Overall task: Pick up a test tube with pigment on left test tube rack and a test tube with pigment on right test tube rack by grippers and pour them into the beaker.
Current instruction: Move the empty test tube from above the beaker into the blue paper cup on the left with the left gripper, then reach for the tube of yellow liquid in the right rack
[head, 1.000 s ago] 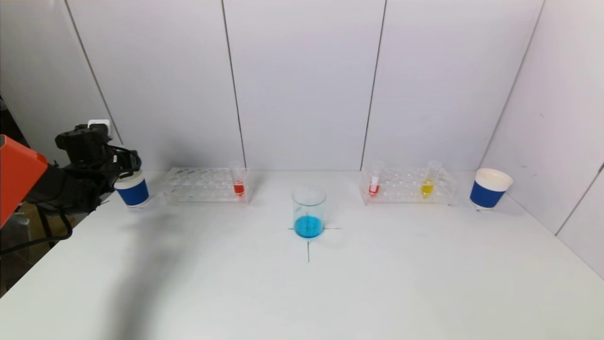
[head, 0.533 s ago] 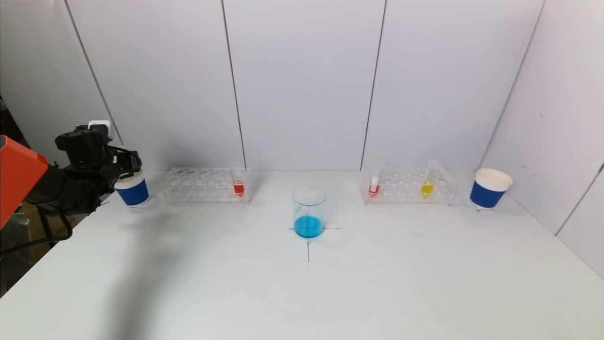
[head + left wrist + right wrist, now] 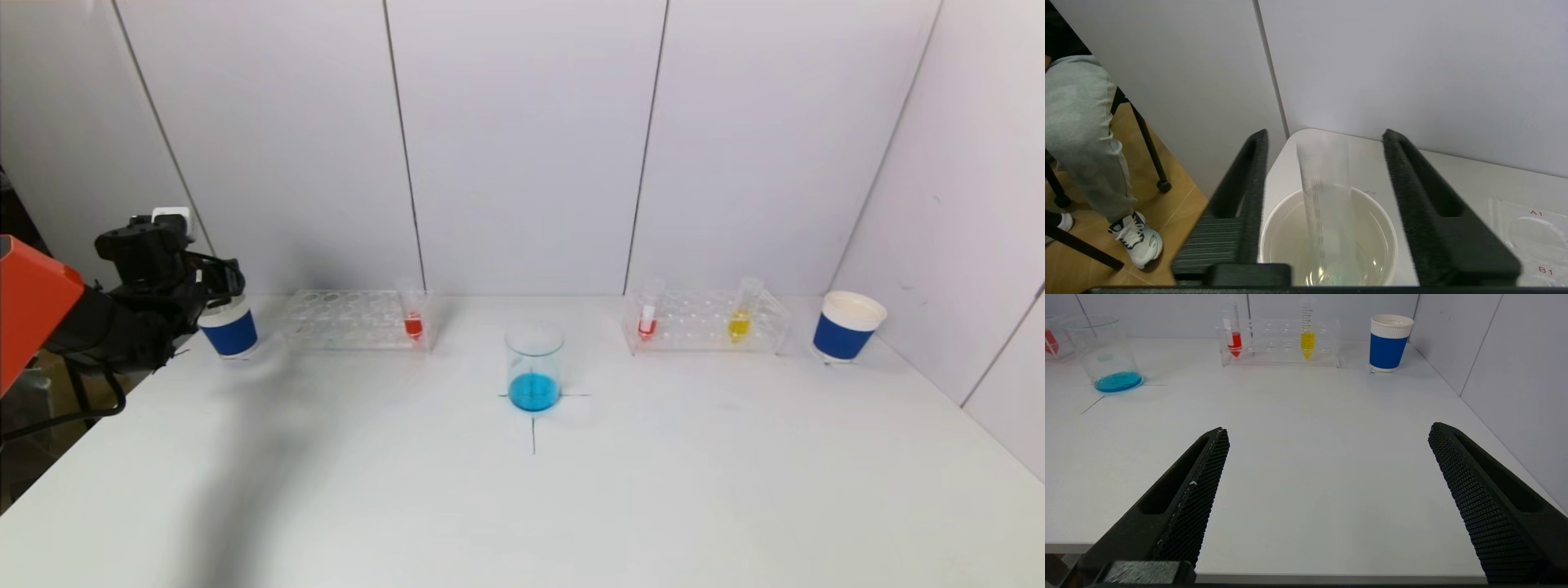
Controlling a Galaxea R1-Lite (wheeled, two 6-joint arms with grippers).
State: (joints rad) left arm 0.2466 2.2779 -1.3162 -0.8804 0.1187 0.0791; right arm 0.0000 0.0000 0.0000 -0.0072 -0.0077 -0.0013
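Test tubes first: one with red pigment (image 3: 413, 324) stands upright at the inner end of the left test tube rack (image 3: 343, 320), and the right test tube rack (image 3: 706, 321) holds a red one (image 3: 647, 321) and a yellow one (image 3: 740, 320), both upright too. Beaker (image 3: 535, 367) sits dead centre on the white bench (image 3: 522, 490), right on a drawn cross mark, with blue liquid in the bottom. Room is just plain white panel walls on the back and right side; off the bench's left edge there's wood floor and someone's grey trousers and sneaker (image 3: 1133, 241). A blue paper cup (image 3: 230, 325) stands outside the left rack, another blue cup (image 3: 847, 327) outside the right one. Left gripper (image 3: 1327, 192) hangs over the left cup, jaws apart, with an empty clear tube (image 3: 1327, 204) standing in the cup between them, touching neither. Right gripper (image 3: 1327, 490) is well above the bench's near edge, jaws wide apart, nothing between them.
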